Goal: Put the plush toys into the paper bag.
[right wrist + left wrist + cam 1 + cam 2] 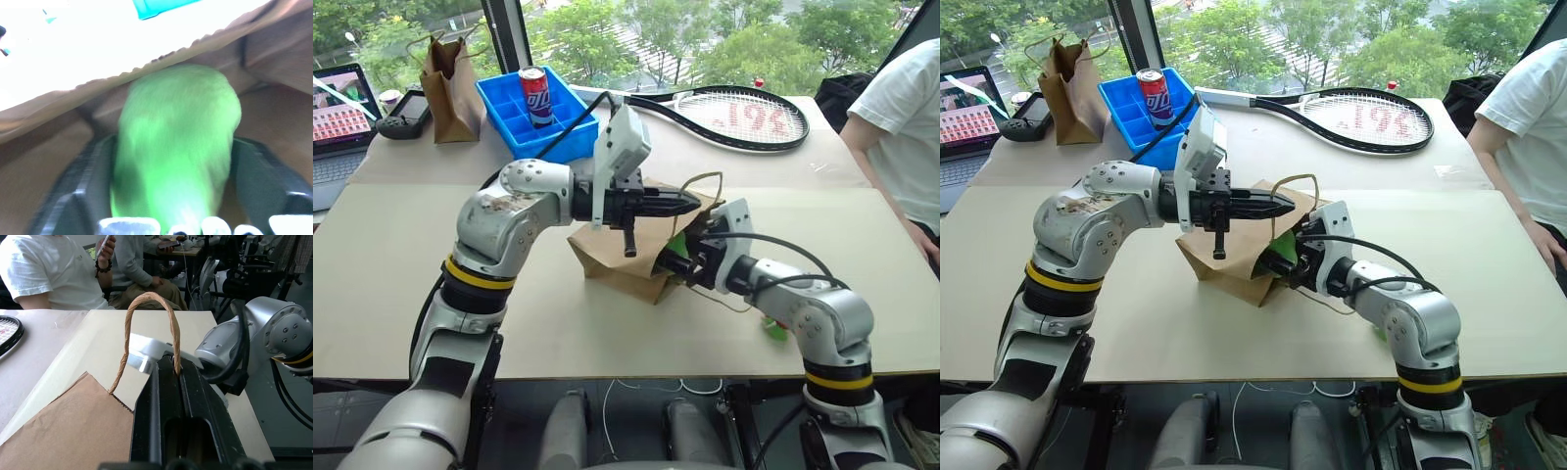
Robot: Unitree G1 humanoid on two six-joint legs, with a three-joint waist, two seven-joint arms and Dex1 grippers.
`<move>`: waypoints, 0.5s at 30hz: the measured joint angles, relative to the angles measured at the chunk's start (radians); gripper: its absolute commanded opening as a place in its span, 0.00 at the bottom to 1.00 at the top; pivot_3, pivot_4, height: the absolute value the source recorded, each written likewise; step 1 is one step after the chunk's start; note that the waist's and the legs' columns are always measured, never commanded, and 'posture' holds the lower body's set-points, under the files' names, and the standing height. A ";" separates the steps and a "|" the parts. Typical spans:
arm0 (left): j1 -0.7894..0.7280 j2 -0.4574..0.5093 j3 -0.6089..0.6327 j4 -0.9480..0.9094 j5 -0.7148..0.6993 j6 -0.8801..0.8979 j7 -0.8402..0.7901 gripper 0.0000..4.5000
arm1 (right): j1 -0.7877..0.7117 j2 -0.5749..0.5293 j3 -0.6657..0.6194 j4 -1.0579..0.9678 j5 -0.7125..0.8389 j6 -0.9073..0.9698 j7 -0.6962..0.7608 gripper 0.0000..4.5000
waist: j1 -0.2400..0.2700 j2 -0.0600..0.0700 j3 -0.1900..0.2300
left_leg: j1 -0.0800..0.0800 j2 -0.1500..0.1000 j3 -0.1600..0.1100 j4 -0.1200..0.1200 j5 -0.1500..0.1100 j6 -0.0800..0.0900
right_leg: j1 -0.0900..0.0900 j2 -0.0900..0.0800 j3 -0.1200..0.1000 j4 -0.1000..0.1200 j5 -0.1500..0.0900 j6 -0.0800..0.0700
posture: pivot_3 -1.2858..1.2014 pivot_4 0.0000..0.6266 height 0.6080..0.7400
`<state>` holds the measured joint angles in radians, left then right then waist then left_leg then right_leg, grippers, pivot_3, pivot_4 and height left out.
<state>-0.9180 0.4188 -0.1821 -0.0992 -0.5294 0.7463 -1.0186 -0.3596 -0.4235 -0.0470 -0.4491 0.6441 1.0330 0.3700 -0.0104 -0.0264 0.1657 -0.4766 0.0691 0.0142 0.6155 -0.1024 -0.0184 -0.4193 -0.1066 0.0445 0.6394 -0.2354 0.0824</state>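
Bag (622, 257) lies tilted mid-table, its twine handle (149, 328) pinched in the closed left gripper (690, 203), mouth held open rightward. Inside that mouth, the right gripper (173, 191) stands spread around the green toy (176, 147). If the handle slips, the mouth may sag and the toy roll out.

Left tool (177, 374) clamped on twine handle (149, 320) of brown paper bag (63, 426), person in white shirt (49, 271) beyond table (98, 340)

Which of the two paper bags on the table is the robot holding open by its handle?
The wide brown paper bag in front of the robot; the left end effector pinches its twine handle. The narrower, darker bag stands untouched beside the blue bin.
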 measured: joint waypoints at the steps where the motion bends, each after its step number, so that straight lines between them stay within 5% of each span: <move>1: 0.000 0.000 -0.001 0.006 0.002 -0.001 0.000 0.00 | 0.025 -0.032 -0.013 -0.032 0.006 0.003 0.004 0.95 | 0.002 0.000 0.000 | 0.000 0.000 0.000 0.000 0.000 0.000 | 0.000 0.000 0.000 0.000 0.000 0.000 | 0.52 0.24 1.00; 8: 0.000 -0.004 -0.012 0.045 0.020 -0.008 -0.012 0.00 | 0.108 -0.331 -0.319 -0.164 0.074 0.173 0.019 0.95 | 0.009 0.000 0.000 | 0.000 0.000 0.000 0.000 0.000 0.000 | 0.000 0.000 0.000 -0.001 -0.003 -0.006 | 0.52 0.24 1.00; 15: -0.010 -0.009 -0.012 0.064 0.021 -0.020 -0.025 0.00 | 0.386 -0.354 -0.449 -0.209 0.052 0.298 -0.010 0.95 | 0.017 0.000 0.000 | 0.000 -0.001 -0.001 0.000 0.000 0.000 | 0.000 0.000 0.001 0.000 -0.003 -0.002 | 0.52 0.24 1.00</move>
<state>-0.9276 0.4099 -0.1939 -0.0347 -0.5085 0.7261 -1.0437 0.0268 -0.7775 -0.4956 -0.6583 0.6961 1.3306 0.3597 0.0066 -0.0266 0.1654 -0.4763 0.0682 0.0136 0.6151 -0.1024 -0.0184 -0.4190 -0.1068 0.0454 0.6392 -0.2382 0.0801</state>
